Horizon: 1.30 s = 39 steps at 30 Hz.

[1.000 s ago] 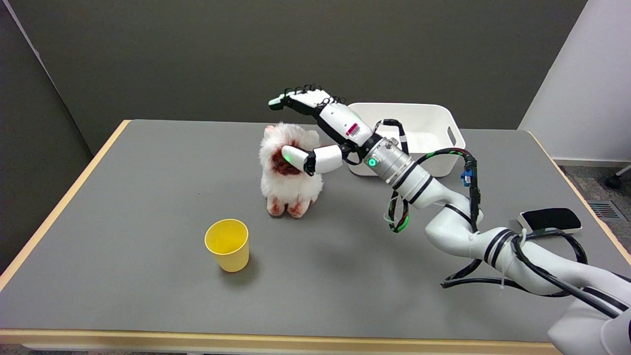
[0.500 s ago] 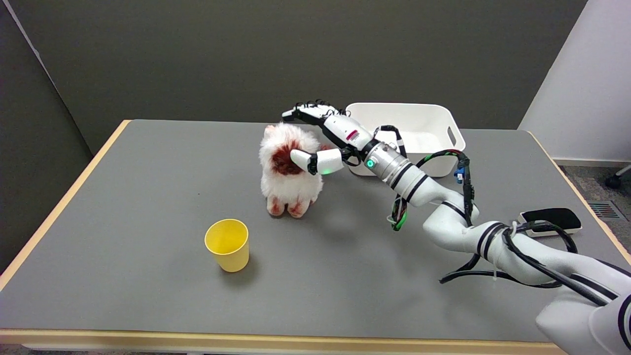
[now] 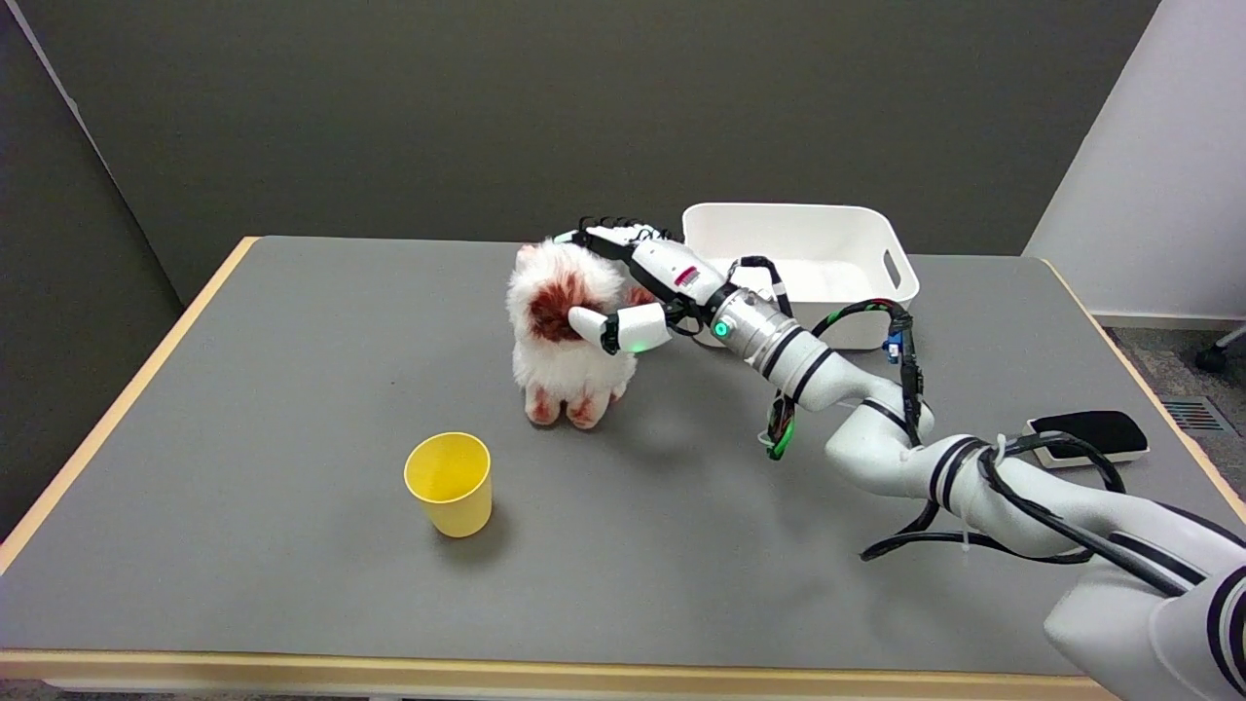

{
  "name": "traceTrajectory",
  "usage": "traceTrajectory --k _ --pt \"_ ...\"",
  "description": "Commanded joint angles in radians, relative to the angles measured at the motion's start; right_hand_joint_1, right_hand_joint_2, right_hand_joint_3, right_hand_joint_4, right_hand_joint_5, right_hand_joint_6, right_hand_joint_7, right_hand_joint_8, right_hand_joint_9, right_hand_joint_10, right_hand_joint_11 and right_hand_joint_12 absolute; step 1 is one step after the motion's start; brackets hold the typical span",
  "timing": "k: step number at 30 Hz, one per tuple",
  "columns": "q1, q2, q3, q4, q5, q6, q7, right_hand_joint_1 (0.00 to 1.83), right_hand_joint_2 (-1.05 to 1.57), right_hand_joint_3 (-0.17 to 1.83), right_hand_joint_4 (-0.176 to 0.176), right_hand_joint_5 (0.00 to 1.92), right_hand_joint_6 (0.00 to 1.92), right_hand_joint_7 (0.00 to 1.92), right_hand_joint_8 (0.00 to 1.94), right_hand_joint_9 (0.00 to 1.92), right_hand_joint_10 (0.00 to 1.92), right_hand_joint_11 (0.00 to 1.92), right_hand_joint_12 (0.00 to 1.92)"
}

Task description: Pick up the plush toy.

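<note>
1. Head view: my right hand (image 3: 638, 287) reaches in from the lower right and sits against the right side of the plush toy (image 3: 565, 331), at the level of its head.
2. My thumb lies across the front of the toy's head, touching the fur beside the reddish-brown patch, while my fingers (image 3: 599, 237) stretch over the top and back of the head. The toy is between thumb and fingers, but I cannot tell whether they squeeze it or only touch it.
3. The plush toy stands upright on the grey desk (image 3: 292, 409), white and fluffy, its reddish feet on the surface just below and to the left of my hand.
4. A yellow cup (image 3: 449, 483) stands upright nearer the camera, below and left of my hand, apart from the toy.
5. A white bin (image 3: 808, 263) sits behind my wrist, to the right of the hand.
6. A black pad (image 3: 1085, 431) lies far right, near the desk's edge, beyond my forearm.
</note>
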Motion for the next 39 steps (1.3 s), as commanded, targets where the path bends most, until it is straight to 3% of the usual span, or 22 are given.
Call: traceTrajectory --k 1,5,9,12,14,16,18,19,23,29,31,32,39 --pt "0.004 0.002 -0.016 0.02 -0.006 0.02 0.007 0.5 0.61 0.93 0.103 0.23 0.49 0.25 0.3 0.17 0.64 0.04 1.21" --pt "0.0 0.002 -0.016 0.023 -0.002 0.03 0.019 0.45 0.6 0.97 0.101 0.22 0.51 0.25 0.33 0.17 0.66 0.08 1.15" --pt "-0.005 0.002 -0.011 0.023 -0.006 0.03 0.031 0.53 0.63 0.9 0.092 0.25 0.48 0.28 0.31 0.19 0.66 0.06 1.22" --pt "-0.01 0.002 -0.011 0.032 -0.006 0.026 0.027 0.57 0.65 0.89 0.073 0.29 0.54 0.4 0.4 0.29 0.78 0.13 1.27" --pt "-0.015 0.002 -0.008 0.037 -0.006 0.026 0.024 0.65 0.67 0.89 0.059 0.32 0.6 0.49 0.52 0.39 0.92 0.28 1.43" --pt "-0.02 0.003 -0.004 0.046 -0.004 0.027 0.024 0.86 0.73 0.89 0.067 0.48 1.03 0.7 0.94 0.6 1.17 0.53 1.64" --pt "-0.026 0.003 0.0 0.052 0.001 0.028 0.024 1.11 1.14 0.22 -0.062 0.56 1.43 0.82 1.26 0.73 1.21 0.67 1.83" --pt "-0.031 0.004 0.004 0.057 0.002 0.029 0.024 1.17 1.21 0.1 -0.091 0.58 1.51 0.85 1.32 0.77 1.23 0.69 1.88" --pt "-0.048 0.008 0.018 0.076 0.002 0.023 0.024 1.17 1.09 0.34 -0.082 0.61 1.51 0.86 1.36 0.81 1.38 0.87 1.92" --pt "-0.056 0.01 0.023 0.079 0.002 0.028 0.022 1.19 0.97 0.55 -0.069 0.66 1.55 0.9 1.31 0.88 1.51 1.05 1.92" --pt "-0.056 0.01 0.026 0.082 0.002 0.03 0.022 1.34 0.89 0.65 -0.151 0.65 1.55 0.89 1.27 0.87 1.54 1.06 1.92" --pt "-0.056 0.01 0.028 0.084 0.002 0.03 0.022 1.36 0.88 0.67 -0.163 0.65 1.54 0.89 1.26 0.87 1.54 1.06 1.92" --pt "-0.047 0.017 0.099 0.13 -0.007 0.042 0.02 1.36 0.88 0.68 -0.17 0.65 1.56 0.89 1.26 0.87 1.54 1.06 1.92"
